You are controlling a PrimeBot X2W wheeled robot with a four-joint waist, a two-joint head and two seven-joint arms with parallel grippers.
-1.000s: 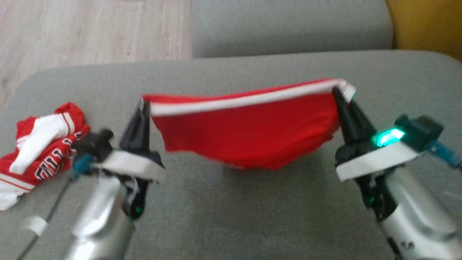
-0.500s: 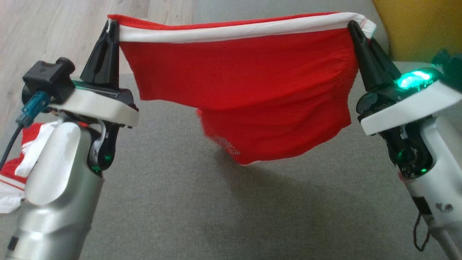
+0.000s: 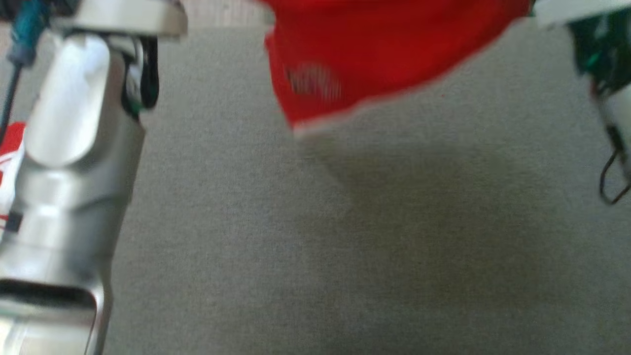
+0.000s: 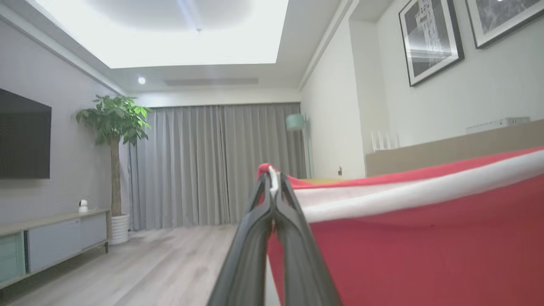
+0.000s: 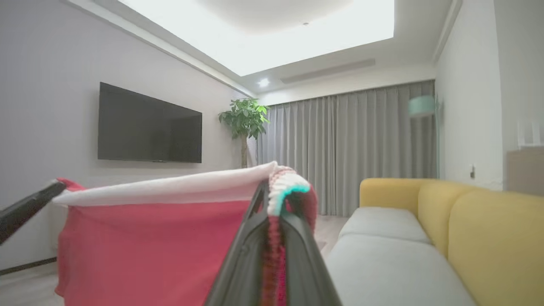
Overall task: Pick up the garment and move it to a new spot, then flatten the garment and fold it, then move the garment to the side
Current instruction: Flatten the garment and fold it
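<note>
Garment (image 3: 374, 49) hangs as a sheet between my two grippers, off the cushion (image 3: 345, 256) and well above it. The left gripper (image 4: 273, 182) has its jaws together, pinched on one end of the white waistband (image 4: 403, 191), and from those jaws the cloth runs off to the right and drops below them. The right gripper (image 5: 272, 199) is clamped just as tight on the other end, where the band bunches up over its fingertips, and from there the cloth runs off to the left. So the garment's long axis lies straight from jaw to jaw along the band, which is pulled fairly taut with only a slight sag, and the red body falls beneath both pairs of jaws. Neither arm is nearer, since each owns one end. On the head view the hem is blurred, but it is not level: its lowest corner hangs closer to my left forearm (image 3: 74, 148) and the edge rises toward the right. I judge that corner will meet the cushion first if I lower both arms evenly, so I want the band held stretched while I lay the cloth down.
</note>
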